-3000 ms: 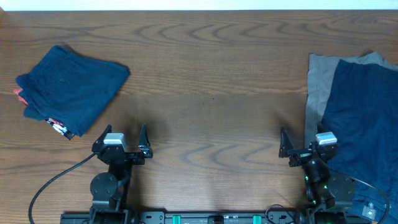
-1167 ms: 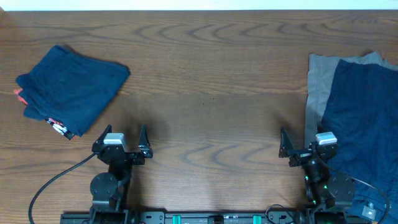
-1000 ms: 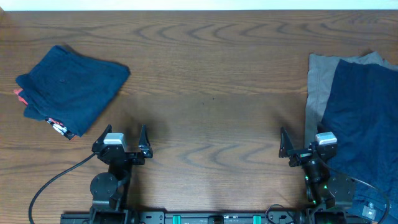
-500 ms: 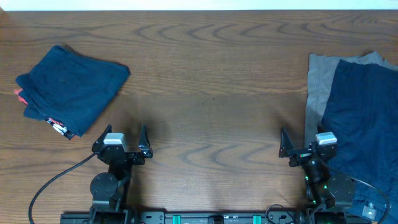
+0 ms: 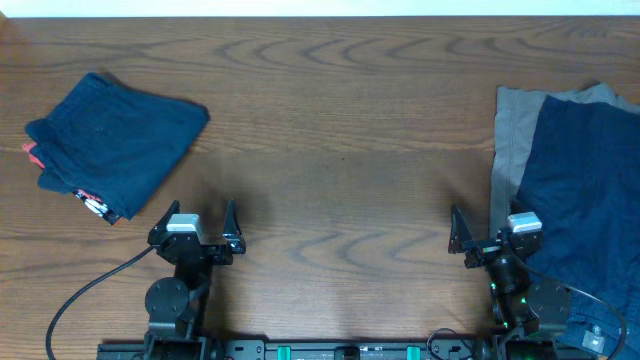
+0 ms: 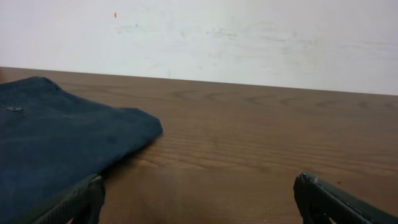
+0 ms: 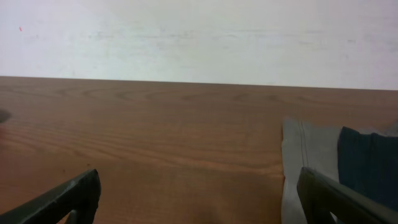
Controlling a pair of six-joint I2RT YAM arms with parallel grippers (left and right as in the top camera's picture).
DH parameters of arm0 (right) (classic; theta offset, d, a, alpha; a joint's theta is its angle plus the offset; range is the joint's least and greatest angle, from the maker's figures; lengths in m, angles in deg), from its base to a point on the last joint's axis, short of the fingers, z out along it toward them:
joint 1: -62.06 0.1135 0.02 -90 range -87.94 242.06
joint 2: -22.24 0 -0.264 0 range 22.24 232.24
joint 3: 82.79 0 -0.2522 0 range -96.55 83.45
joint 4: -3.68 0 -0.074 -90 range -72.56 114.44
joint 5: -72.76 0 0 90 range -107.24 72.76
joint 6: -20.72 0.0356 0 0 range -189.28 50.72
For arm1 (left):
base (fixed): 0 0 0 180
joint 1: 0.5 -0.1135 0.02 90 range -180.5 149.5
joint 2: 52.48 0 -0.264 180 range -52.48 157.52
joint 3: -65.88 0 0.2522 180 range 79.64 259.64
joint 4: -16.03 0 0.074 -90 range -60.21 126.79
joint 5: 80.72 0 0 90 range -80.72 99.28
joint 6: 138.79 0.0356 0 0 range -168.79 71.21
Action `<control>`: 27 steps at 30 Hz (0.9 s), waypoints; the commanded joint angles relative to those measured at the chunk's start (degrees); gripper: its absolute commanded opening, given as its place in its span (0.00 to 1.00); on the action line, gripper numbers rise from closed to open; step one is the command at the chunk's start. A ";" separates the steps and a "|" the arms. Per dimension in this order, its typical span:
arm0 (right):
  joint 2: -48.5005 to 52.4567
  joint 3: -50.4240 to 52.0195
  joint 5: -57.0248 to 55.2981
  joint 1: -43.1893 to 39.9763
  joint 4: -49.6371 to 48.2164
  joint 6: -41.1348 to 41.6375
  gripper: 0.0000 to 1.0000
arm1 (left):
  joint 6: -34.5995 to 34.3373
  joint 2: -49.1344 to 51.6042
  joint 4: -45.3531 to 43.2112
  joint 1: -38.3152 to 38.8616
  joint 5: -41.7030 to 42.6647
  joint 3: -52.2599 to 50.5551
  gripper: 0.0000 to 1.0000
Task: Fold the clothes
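Observation:
A folded dark blue garment lies at the table's far left; it also shows in the left wrist view. At the right edge a dark blue garment lies spread over a grey garment; both show in the right wrist view, grey and blue. My left gripper is open and empty at the front left, its fingers apart over bare wood. My right gripper is open and empty at the front right, its right finger by the grey garment's edge.
A black cable runs from the left gripper toward the front left. The wooden table stretches between the two piles. A white wall stands behind the table's far edge.

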 commanded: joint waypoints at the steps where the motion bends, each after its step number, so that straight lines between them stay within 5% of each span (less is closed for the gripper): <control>1: -0.33 0.24 0.44 0.55 -0.09 -0.63 0.99 | -0.26 -0.24 2.73 -0.35 -1.42 -0.59 0.98; 17: 0.48 0.22 0.22 0.52 -0.20 2.64 0.99 | -1.86 0.13 2.54 -0.35 -1.38 -0.57 0.98; 27: 6.43 -9.62 -11.76 0.52 15.34 3.87 0.99 | -4.42 8.83 17.59 -0.35 2.84 12.48 0.98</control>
